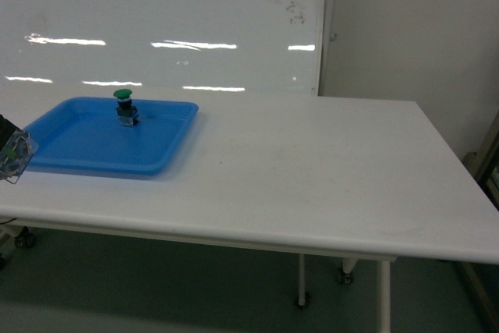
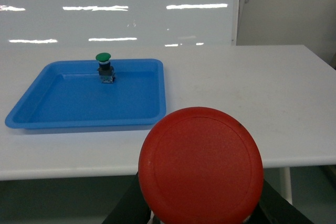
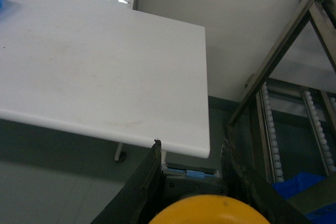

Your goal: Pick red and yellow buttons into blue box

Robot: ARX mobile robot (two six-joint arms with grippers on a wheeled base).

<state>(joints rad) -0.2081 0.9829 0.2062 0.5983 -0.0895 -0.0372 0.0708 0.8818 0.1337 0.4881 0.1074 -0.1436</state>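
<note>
The red button's round cap [image 2: 200,165] fills the lower part of the left wrist view. My left gripper [image 2: 202,205] is shut on it, a dark finger [image 2: 126,208] on each side. In the head view that gripper [image 1: 12,154] hangs at the table's left edge with the button's clear body in it. In the right wrist view the yellow button [image 3: 207,212] sits between the two dark fingers of my right gripper [image 3: 191,148], beyond the table's right corner. A bright-blue crate corner [image 3: 302,188], apparently the blue box, shows low on the roller rack at the right.
A shallow blue tray [image 1: 78,146] lies at the left of the white table [image 1: 312,177], with a green-capped button [image 1: 125,107] upright near its far edge. A metal roller rack [image 3: 270,129] stands past the table's right end. A wall lies behind.
</note>
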